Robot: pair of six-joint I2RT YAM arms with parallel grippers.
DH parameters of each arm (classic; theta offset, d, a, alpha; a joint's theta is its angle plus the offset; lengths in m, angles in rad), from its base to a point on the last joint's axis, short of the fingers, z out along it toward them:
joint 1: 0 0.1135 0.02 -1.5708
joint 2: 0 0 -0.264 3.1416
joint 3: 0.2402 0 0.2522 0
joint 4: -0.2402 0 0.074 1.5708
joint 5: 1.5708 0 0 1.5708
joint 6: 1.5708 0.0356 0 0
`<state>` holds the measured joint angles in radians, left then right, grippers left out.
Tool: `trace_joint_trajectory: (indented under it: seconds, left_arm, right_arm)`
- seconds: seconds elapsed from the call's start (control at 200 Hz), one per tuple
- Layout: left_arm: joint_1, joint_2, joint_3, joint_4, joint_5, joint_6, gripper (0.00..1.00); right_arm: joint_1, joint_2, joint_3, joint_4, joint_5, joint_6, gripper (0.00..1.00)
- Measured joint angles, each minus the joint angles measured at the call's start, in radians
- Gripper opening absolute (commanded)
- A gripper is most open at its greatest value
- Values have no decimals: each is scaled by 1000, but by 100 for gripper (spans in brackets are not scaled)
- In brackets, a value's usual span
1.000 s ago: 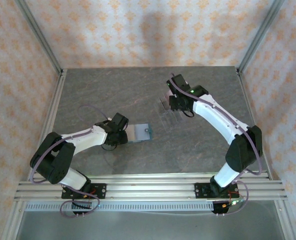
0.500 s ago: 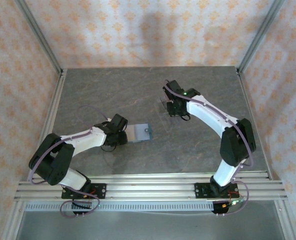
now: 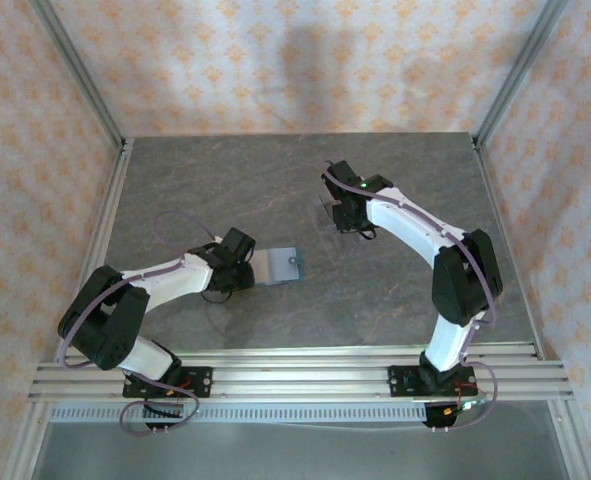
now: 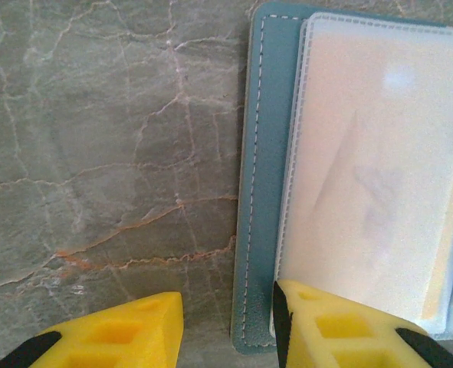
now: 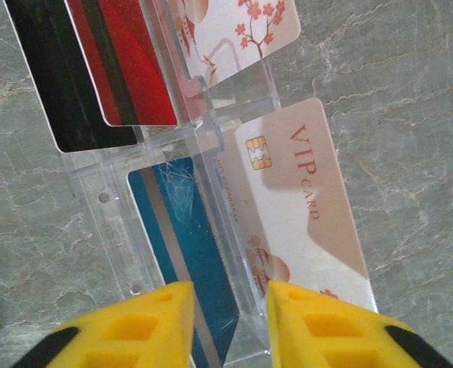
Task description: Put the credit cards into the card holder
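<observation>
left pincer [image 4: 224, 310]: jaws apart, clamping nothing, straddling one edge of the card holder [image 4: 258, 153]
card holder: flat on the bench [image 4: 96, 153]
right pincer [image 5: 228, 295]: well right of the card holder, astride the clear rack [image 5: 107, 222]; grip unclear
pink card [image 5: 310, 192], red card [image 5: 134, 69]: in that rack

Clear slotted rack [image 5: 107, 222]: one. Cards standing in the rack: five, namely one black card [image 5: 50, 92], one red card [image 5: 134, 69], one blue card [image 5: 188, 245] and two pale pink blossom-printed ones, a plain blossom card [image 5: 241, 27] and a VIP card [image 5: 310, 199]. Teal card holder [image 3: 278, 266], well apart from the rack: one. Robot arms: two, the left arm [image 3: 165, 275] and the right arm [image 3: 415, 225].
</observation>
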<state>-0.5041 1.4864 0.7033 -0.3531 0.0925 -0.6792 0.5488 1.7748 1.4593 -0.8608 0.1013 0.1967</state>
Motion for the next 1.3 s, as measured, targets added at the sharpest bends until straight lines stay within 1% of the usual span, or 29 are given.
trace_joint_trajectory:
  seconds: [0.135,0.275,0.495,0.641,0.791,1.021,1.151,1.301]
  left_arm:
    - [0,0,0,0,0,0,37]
    - [0,0,0,0,1,0,37]
    - [0,0,0,0,2,0,37]
    - [0,0,0,1,2,0,37]
    - [0,-1,-4,5,2,0,37]
    - [0,-1,-4,5,3,0,37]
    - [0,-1,-4,6,3,0,37]
    - [0,0,-4,6,2,0,37]
  right_arm:
    - [-16,0,16,-5,4,-3,39]
    - [-47,0,27,-3,2,-4,41]
    - [-100,1,27,-3,-50,-4,43]
    - [-111,2,27,2,-94,-4,44]
    - [-119,11,29,8,-145,-5,42]
    - [-136,37,29,16,-203,-8,34]
    - [-137,37,29,18,-213,-8,31]
    - [-137,37,29,19,-215,-12,24]
